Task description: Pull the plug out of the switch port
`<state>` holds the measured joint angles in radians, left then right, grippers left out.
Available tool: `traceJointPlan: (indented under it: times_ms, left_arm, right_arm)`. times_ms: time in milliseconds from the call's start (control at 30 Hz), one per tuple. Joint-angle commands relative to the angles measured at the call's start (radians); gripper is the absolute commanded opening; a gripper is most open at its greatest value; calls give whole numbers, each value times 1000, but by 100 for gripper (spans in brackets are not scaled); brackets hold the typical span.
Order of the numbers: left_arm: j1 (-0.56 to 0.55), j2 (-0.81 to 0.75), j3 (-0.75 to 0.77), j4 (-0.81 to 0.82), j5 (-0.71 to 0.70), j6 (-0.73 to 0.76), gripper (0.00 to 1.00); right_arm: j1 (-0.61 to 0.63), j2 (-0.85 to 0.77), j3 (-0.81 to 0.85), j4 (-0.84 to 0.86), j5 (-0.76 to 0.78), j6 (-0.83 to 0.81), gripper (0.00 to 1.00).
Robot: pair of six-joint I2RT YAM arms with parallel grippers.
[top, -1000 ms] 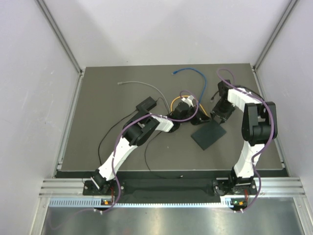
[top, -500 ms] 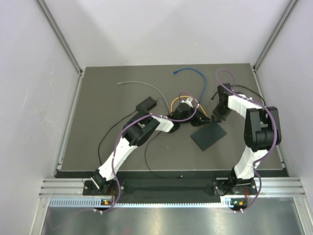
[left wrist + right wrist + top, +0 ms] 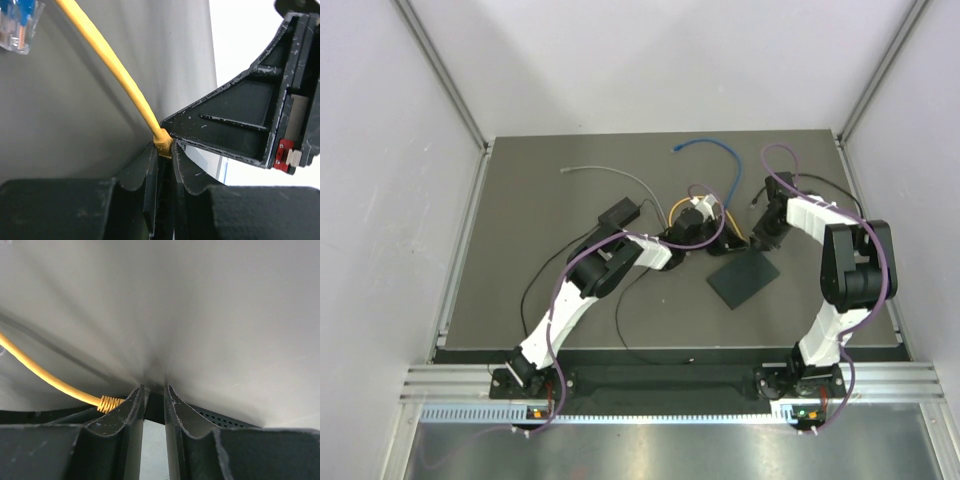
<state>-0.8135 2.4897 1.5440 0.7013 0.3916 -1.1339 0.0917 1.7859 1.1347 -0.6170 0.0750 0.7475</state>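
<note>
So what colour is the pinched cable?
The thin round cable is yellow, clearest in the left wrist view.

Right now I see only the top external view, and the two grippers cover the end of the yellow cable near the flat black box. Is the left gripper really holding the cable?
Observer: Yes. In the left wrist view the left gripper is shut on the ribbed yellow boot at the end of the yellow cable.
Operator: And the right gripper?
Observer: In its wrist view the right gripper is nearly closed on a dark edge, apparently of the black box, which shows small vent holes.
Operator: Is the plug out of the port?
Observer: I cannot tell. The boot lies right beside that gripper's finger, but the port itself is hidden.
</note>
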Motion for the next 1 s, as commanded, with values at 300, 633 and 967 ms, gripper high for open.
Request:
traceJointPlan:
  times_ms: [300,633,967]
  left_arm:
    - [123,-29,-56,66,-166,-161,0]
    - [123,-43,-9,-80,-208,-228,0]
    - [131,-11,423,-601,-36,267,0]
  right_arm:
    - [-24,0,0,-153,0,-54,21]
    - [-27,-13,10,-161,-7,-66,21]
    - [-52,-37,95,-223,22,-180,40]
